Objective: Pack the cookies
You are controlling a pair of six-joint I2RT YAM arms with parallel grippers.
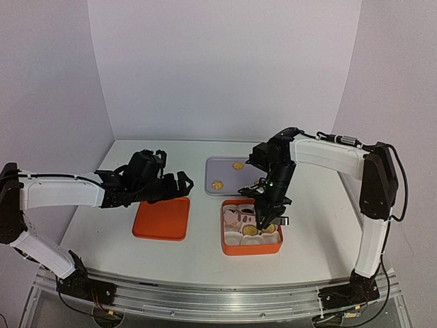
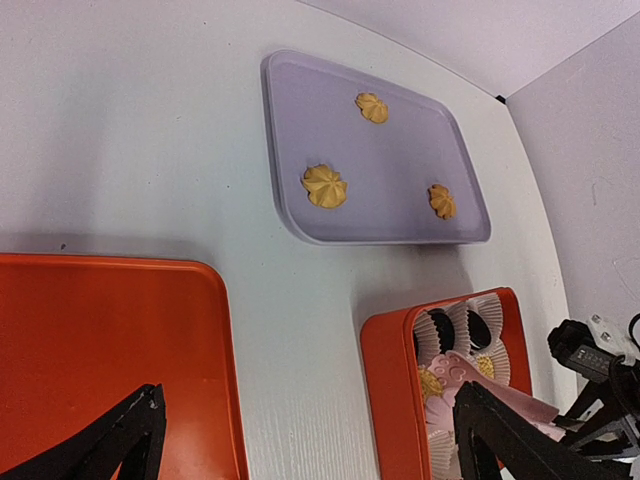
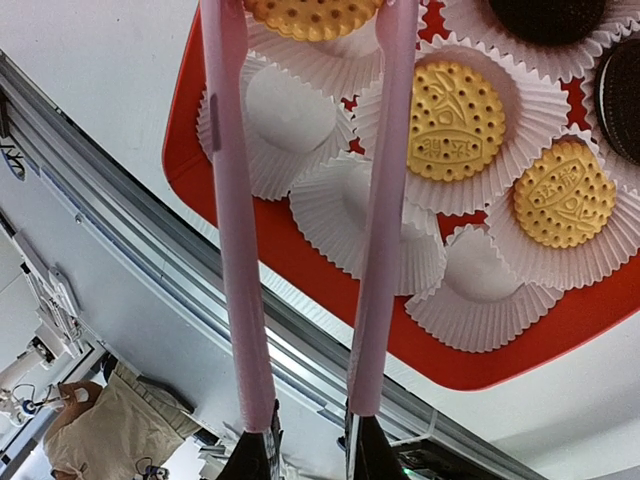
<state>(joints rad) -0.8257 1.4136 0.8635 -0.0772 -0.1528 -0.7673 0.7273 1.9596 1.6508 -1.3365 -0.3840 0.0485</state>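
The right gripper (image 3: 305, 455) is closed on pink tongs (image 3: 232, 200) above the orange box (image 3: 480, 365). A golden cookie (image 3: 312, 12) sits between the tong tips. Other cookies lie in paper cups (image 3: 292, 112) inside the box, and three flower cookies (image 2: 324, 185) are on the grey tray (image 2: 300, 120). The left gripper (image 2: 310, 400) hangs over the orange lid (image 2: 100, 330), its fingers wide apart and holding nothing.

A box (image 1: 251, 250) is set on the table (image 1: 314, 225), to the right of a flat lid (image 1: 162, 220). A tray (image 1: 222, 167) is placed behind the box, and three cookies (image 2: 324, 185) lie on it, well apart. The box is packed with paper cups (image 3: 291, 110), and several of them hold one cookie each.
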